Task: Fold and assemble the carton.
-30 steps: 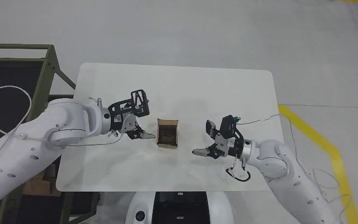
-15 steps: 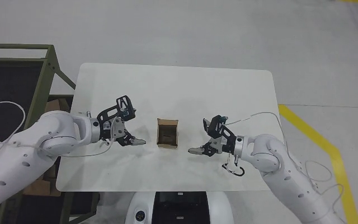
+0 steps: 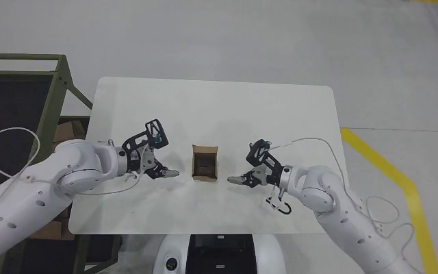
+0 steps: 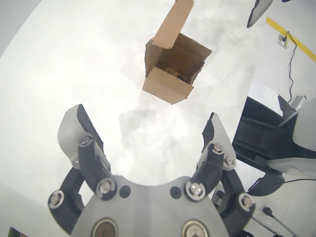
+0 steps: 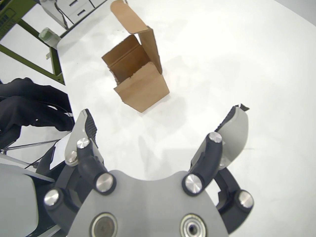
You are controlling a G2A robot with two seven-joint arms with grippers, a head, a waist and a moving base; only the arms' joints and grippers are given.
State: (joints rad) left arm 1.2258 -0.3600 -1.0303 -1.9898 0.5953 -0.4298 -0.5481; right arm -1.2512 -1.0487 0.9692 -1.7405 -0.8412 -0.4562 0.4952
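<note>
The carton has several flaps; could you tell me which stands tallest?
The long round-cornered lid flap on the far wall of the carton; it rises well above the rest.

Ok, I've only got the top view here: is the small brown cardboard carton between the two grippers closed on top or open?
Observer: Open. In the left wrist view the brown cardboard carton stands upright, with one long lid flap sticking straight up from its rim.
Operator: Is either gripper holding anything?
Observer: No. The left gripper and the right gripper both have their fingers spread, with nothing between them.
Operator: Any damage I should know about?
Observer: In the right wrist view, the top edge of the wall facing that gripper looks ragged, as if torn.
</note>
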